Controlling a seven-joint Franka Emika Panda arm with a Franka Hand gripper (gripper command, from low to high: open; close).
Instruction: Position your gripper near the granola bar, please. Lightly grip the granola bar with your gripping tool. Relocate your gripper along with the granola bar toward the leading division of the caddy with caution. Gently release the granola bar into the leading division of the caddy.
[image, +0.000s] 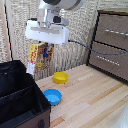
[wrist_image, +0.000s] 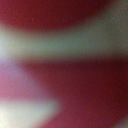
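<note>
the gripper (image: 44, 50) hangs high over the wooden table (image: 95, 95), its fingers closed on the top edge of the granola bar (image: 39, 56), so the yellow-orange box dangles upright beneath the white head. it is lifted well clear of the table, which looks like a carrying height meant to clear the wall of the caddy (image: 20, 100). the bar sits in the air just past the caddy's far right corner, not yet over any division. the wrist view is only a red and pale blur, probably the bar's wrapper pressed close to the lens. a small yellow bowl (image: 60, 77) and a blue bowl (image: 52, 96) rest on the table right of the caddy, below the carried bar. a brown wooden drawer unit (image: 111, 42) stands at the far right. judging by this, the transfer leftward over the caddy remains.
</note>
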